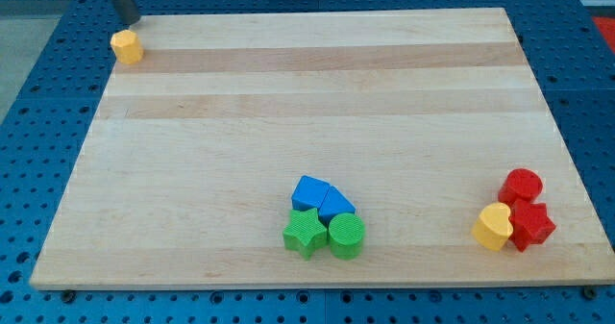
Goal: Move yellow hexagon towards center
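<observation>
A large pale wooden board (317, 103) fills most of the view, lying on a blue pegboard surface (38, 122) w/ rows of small holes. The board's grain runs in light and darker bands from the view's left to the view's right.

Near the view's bottom, approx. centre, four blocks sit packed together, touching: a blue block (309, 192) at upper left of the cluster, a blue triangular block (335, 204) just right of it, a green star (305, 234) below left, and a green cylinder (346, 236) below right.

At the view's bottom right, a second cluster of three, also touching: a red cylinder (522, 186) on top, a red block (530, 225) of unclear shape below it, and a yellow heart-like block (493, 226) on their left.

The yellow hexagon (126, 46) sits alone at the view's top-left corner of the board, well apart from both clusters and far from the board's centre.

The dark rod comes down from the view's top edge; my tip (129, 21) is just above the yellow hexagon, close to it, at the board's top edge. Contact can't be told. There is no claw on this arm, only the rod, so no open or closed state applies.
</observation>
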Tool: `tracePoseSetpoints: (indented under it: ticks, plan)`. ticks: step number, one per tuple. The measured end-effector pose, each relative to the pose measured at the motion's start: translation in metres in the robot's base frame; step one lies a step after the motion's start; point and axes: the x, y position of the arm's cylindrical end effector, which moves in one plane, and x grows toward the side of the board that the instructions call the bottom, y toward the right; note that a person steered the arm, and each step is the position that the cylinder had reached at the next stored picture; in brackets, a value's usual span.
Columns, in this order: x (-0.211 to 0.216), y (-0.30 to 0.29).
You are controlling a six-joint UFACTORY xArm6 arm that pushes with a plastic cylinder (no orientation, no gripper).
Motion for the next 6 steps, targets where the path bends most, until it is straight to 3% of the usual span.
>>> tracePoseSetpoints:
  ticks: [4,6]
  plan:
    - [0.069,0.022]
    - [0.062,0.0]
